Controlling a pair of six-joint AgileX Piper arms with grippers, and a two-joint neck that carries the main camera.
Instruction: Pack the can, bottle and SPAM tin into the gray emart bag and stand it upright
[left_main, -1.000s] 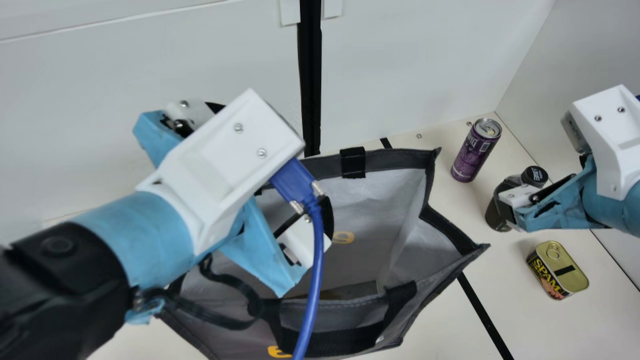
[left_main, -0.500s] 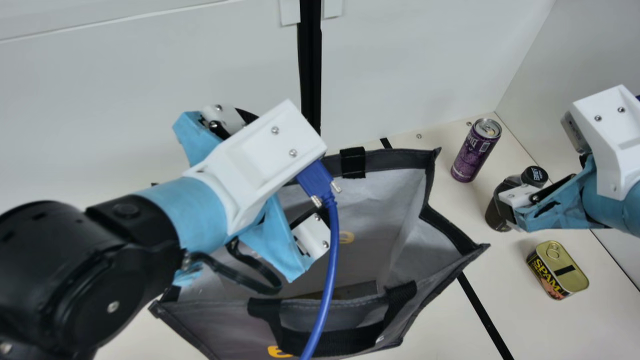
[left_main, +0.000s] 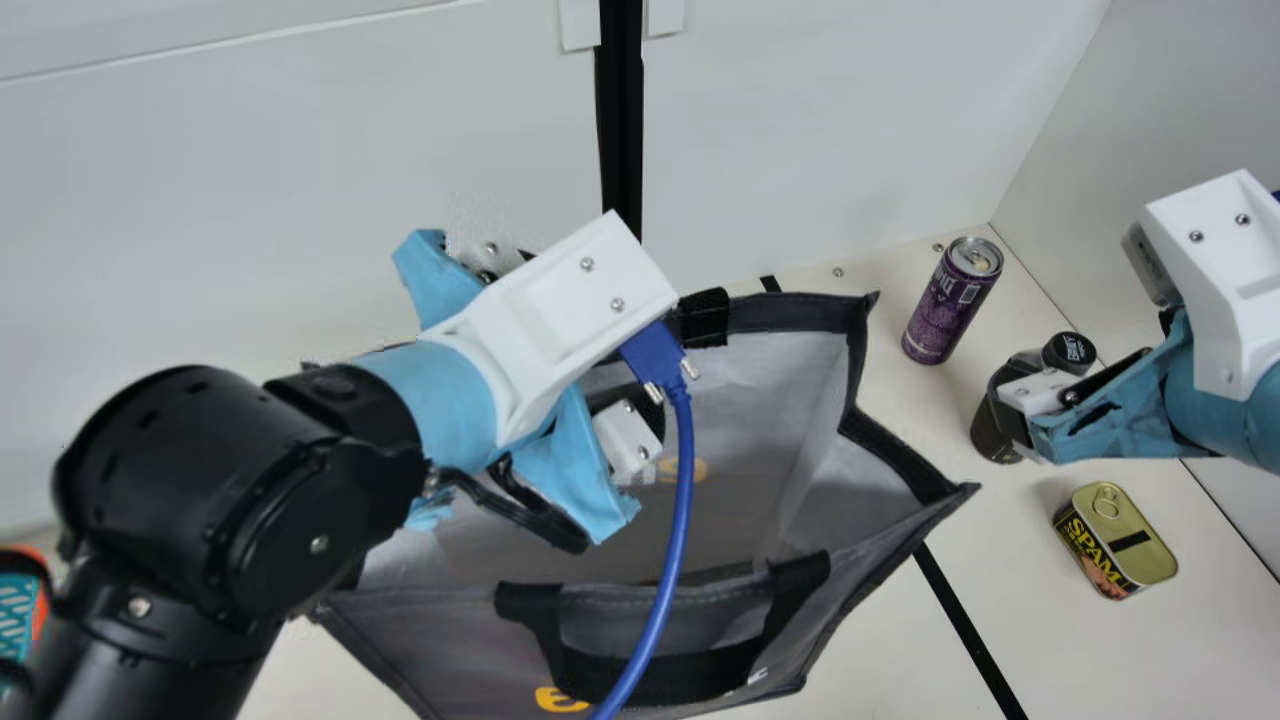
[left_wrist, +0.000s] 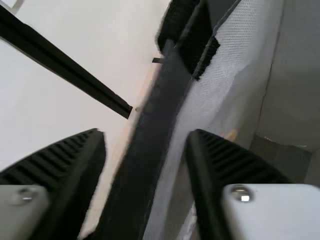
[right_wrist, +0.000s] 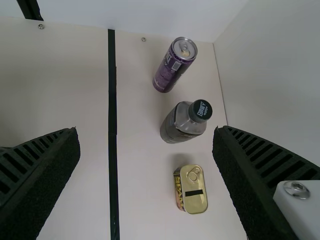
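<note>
In the main view, my left gripper (left_main: 555, 320) is at the gray bag's (left_main: 850, 390) back rim. The left wrist view shows the left gripper (left_wrist: 146, 150) half open, its fingers closing on either side of that rim. The bag stands with its mouth spread. My right gripper (left_main: 1020, 405) partly covers the bottle (left_main: 1068, 354) in the main view; in the right wrist view the right gripper (right_wrist: 145, 145) is wide open and empty. The purple can (right_wrist: 172, 67) and bottle (right_wrist: 182, 122) stand on the table, the SPAM tin (right_wrist: 192, 190) lying nearby.
White walls (left_main: 800, 150) rise behind and at the right. Black tape (left_main: 965, 630) crosses the cream table between bag and tin. A blue cable (left_main: 665, 590) hangs from my left wrist in front of the bag. An orange-and-teal object (left_main: 20, 610) sits at the left edge.
My left arm has moved to the right and a little back along the bag's far rim. The bag's rim and front handle have shifted slightly. The right arm has stayed still.
</note>
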